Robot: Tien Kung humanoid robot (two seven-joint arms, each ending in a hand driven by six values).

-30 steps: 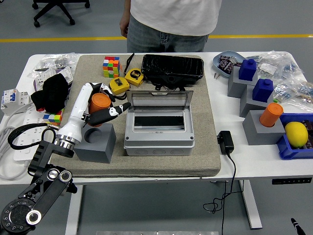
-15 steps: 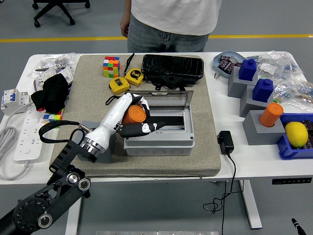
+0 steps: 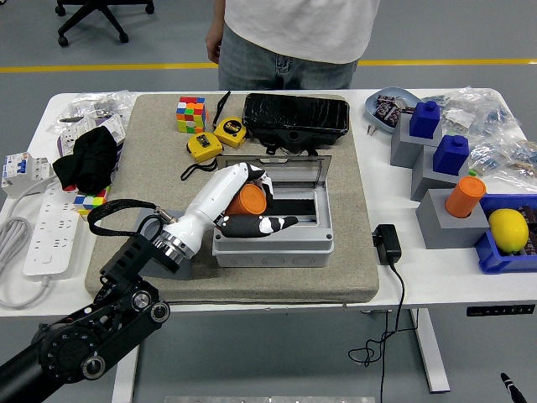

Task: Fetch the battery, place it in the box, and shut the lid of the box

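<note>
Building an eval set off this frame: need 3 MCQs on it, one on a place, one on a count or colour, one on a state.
1. Where is the orange battery?
A. In the left hand, over the open grey box
B. In the grey holder block left of the box
C. On the black case

2. How many yellow tape measures lie on the mat?
A. One
B. Two
C. Four

3. What state is the box lid in?
A. Shut flat
B. Raised, tilted back
C. Taken off, lying on the mat

Answers:
1 A: the hand's fingers wrap the orange cylinder above the box opening.
2 B: two sit side by side behind the box, near the Rubik's cube.
3 B: the lid stands up at the box's far edge, the interior showing.
</note>
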